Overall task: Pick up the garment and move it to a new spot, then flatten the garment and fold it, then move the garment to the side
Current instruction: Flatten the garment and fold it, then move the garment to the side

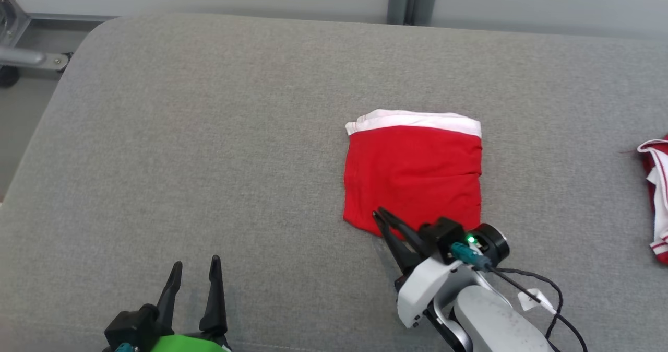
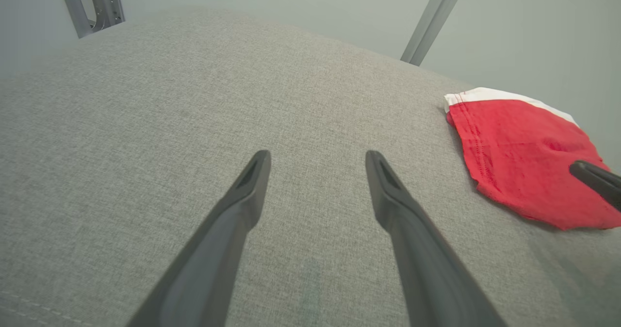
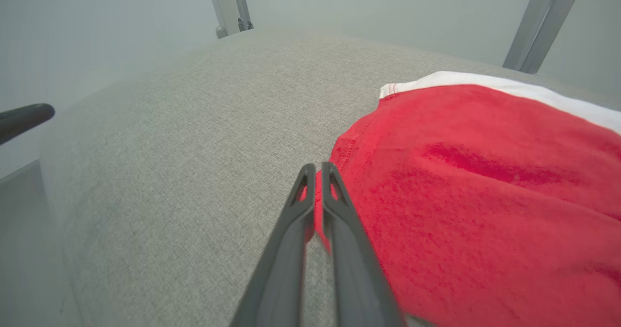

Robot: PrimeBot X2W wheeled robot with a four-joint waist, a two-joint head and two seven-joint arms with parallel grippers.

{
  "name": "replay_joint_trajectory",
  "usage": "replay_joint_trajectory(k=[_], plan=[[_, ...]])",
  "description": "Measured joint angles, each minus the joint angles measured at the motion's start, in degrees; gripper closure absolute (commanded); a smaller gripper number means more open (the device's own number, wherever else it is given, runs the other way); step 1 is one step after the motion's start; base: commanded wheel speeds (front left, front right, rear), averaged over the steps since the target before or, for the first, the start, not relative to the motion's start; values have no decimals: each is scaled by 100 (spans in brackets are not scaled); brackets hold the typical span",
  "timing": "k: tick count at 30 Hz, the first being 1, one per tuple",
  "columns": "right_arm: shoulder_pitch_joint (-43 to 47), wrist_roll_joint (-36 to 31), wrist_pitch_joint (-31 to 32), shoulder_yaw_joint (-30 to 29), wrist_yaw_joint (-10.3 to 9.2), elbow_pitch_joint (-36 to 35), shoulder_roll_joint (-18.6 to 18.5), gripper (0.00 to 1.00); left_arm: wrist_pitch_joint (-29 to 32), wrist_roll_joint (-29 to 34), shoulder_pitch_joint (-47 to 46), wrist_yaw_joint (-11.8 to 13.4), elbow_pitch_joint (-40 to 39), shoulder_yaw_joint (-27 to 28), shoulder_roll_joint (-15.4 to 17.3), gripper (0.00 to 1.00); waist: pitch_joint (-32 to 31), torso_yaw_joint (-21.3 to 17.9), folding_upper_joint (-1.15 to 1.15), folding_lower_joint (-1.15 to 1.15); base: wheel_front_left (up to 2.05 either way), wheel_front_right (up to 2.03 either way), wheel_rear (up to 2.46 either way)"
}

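- Lying as a neat folded square, the red cloth garment with a white waistband sits right of centre on the grey fabric-covered surface; flattening and folding look done.
- Right gripper is over the garment's near-left corner, fingers closed but empty.
- Left gripper hangs spread wide, empty, well apart.
- Remaining, by judgement: the move aside.

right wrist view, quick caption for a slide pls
Right hand shut and empty above the edge of the folded red garment, which lies on a grey cushion.
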Motion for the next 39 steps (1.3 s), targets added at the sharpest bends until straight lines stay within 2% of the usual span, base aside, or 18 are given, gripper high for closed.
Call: replay_joint_trajectory(k=[1, 10, 16, 21, 30, 33, 37, 39], plan=[[125, -31, 3, -185, 0, -193, 4, 0, -1, 31, 48, 1, -13, 42, 2, 0, -37, -61, 0, 0, 0, 0, 0], [1635, -831, 4, -1947, 0, -1909, -92, 0, 0, 240, 396, 4, -143, 467, 0, 0, -403, -638, 0, 0, 0, 0, 0], [2557, -1053, 4, -3115, 0, -2529, -123, 0, -1, 425, 563, 4, -248, 634, 0, 0, -718, -894, 0, 0, 0, 0, 0], [3041, -1192, 4, -3747, 0, -2713, -73, 0, -1, 534, 676, -27, -252, 789, 0, 0, -921, -1047, 0, 0, 0, 0, 0], [3155, -1177, 4, -3976, 0, -2527, -36, 0, -1, 600, 770, -122, -183, 892, 0, 0, -999, -1031, 0, 0, 0, 0, 0], [3071, -993, 4, -3921, 0, -2428, -26, 0, -1, 608, 767, -145, -187, 857, 0, 0, -976, -968, 0, 0, 0, 0, 0], [2522, -367, 4, -3389, 1, -1997, -75, 0, -1, 584, 719, -174, -276, 724, -1, 0, -878, -875, 0, 0, 0, 0, 0], [2028, 60, 314, -3055, 2, -1727, -208, 0, -1, 555, 618, -189, -354, 666, 0, 0, -779, -834, 0, 0, 0, 0, 0]])
